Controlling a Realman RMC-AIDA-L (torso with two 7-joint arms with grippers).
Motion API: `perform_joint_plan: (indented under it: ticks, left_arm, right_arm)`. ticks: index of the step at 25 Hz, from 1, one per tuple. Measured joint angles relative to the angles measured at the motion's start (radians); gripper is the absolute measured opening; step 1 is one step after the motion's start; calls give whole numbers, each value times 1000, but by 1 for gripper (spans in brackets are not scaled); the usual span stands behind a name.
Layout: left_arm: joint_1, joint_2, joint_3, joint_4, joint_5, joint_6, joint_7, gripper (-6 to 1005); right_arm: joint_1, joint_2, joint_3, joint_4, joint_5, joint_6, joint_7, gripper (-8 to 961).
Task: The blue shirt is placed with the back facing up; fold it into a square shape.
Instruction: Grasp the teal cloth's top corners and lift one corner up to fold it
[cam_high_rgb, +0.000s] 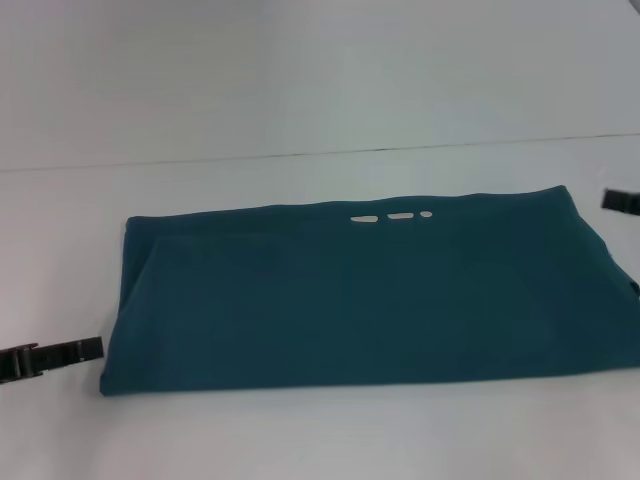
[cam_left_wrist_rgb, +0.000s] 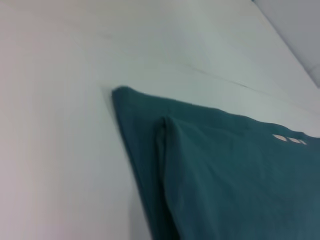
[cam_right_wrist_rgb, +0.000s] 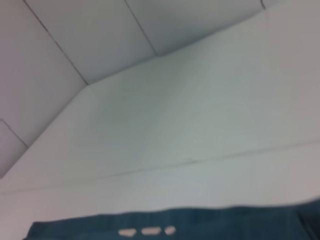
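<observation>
Left tool (cam_high_rgb: 85, 350) beside blue shirt (cam_high_rgb: 370, 295) edge.

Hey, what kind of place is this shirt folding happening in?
Probably a lab or test bench: a bare white tabletop, plain pale panelled walls, and only the dark teal-blue fabric shirt laid out between two robot grippers.

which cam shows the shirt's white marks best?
Head view: all three white marks lie unobstructed near the far edge of the blue shirt. The right wrist view catches them at the picture's edge; the left wrist view shows them far off at the side.
</observation>
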Motion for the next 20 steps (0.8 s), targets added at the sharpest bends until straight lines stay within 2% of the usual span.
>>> perform_joint_plan:
  ticks: [4,9,15,20]
  left_arm:
    - [12,4,-41,-4,0,51,-38,705]
    - [25,4,-140,-28,0,119,-50,700]
    - [27,8,-163,-85,0,141,-46,701]
    - [24,8,-164,-86,-2,164,-34,700]
  right_arm:
    - [52,-4,-25,28,-15,37,7,730]
    - [99,-6,-72,52,-29,56,6,781]
    - [144,18,-98,55,-26,57,-8,838]
    - [171,40,-130,55,-30,72,-23,910]
